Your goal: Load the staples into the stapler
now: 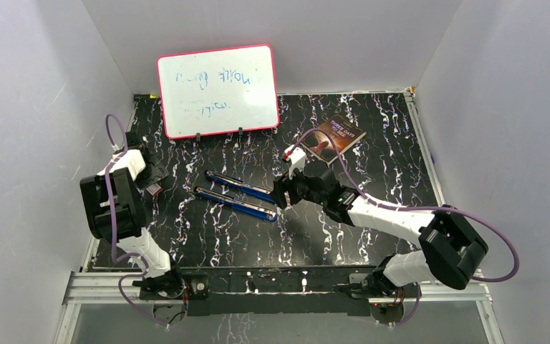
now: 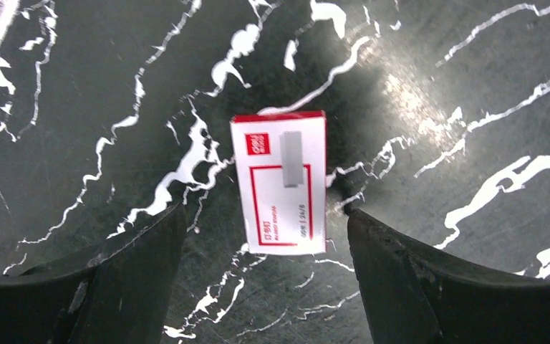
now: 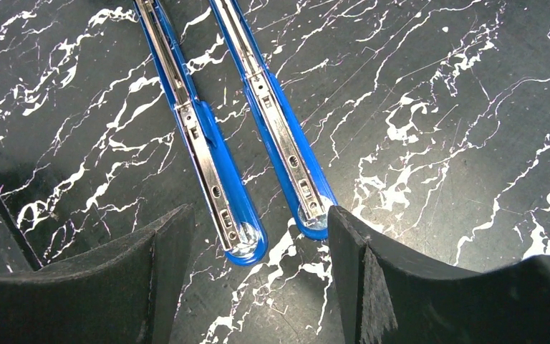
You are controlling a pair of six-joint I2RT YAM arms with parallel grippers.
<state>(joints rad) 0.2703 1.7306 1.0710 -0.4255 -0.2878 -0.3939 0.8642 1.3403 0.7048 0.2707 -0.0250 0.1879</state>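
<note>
Two blue metal-lined tools lie in the middle of the table, side by side. My right gripper (image 3: 259,211) is open and empty just above their rounded ends, at their right end in the top view (image 1: 278,197). A short silvery-grey strip of staples (image 2: 291,159) lies on a small white box with a red label (image 2: 279,185). My left gripper (image 2: 265,215) is open and empty above the box's near end, at the table's left (image 1: 152,179).
A pink-framed whiteboard (image 1: 217,89) stands at the back. A dark book (image 1: 340,136) lies behind the right arm. White walls close in the black marbled table (image 1: 372,179).
</note>
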